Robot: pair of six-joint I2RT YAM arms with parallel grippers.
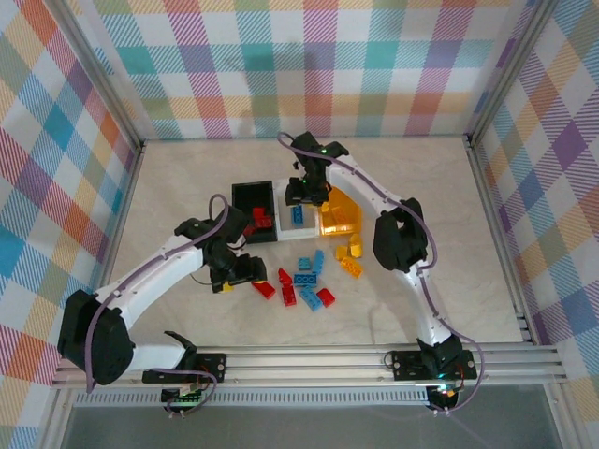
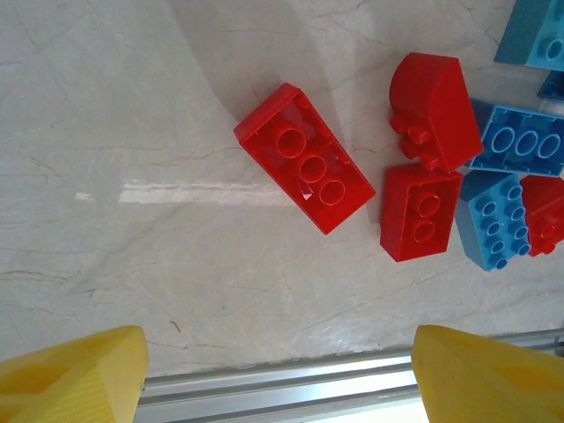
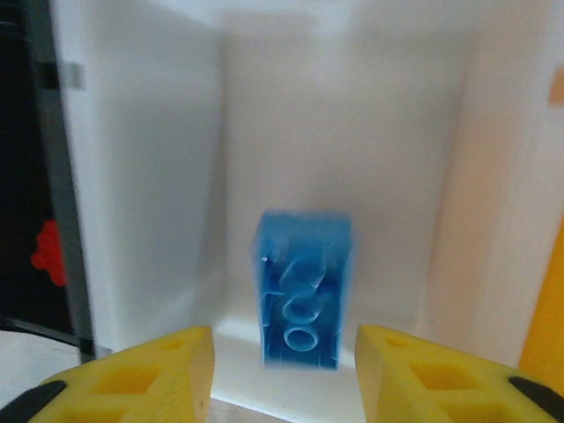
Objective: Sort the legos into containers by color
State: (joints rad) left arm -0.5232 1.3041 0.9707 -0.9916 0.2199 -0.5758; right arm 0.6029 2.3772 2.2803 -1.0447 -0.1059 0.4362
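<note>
Blue lego (image 3: 302, 286), blurred, is inside the white bin (image 3: 141, 176), under the right tool (image 3: 284, 342). That tool's fingers stand apart, clear of the brick, holding nothing. Left tool (image 2: 278, 357) is wide open and empty, hanging over a red lego (image 2: 304, 157) on the table (image 2: 106, 132). Other loose legos (image 1: 306, 279) lie near the bins.

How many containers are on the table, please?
3, in a row: black container on the left, white container in the middle, orange container on the right. None seems hidden.
</note>
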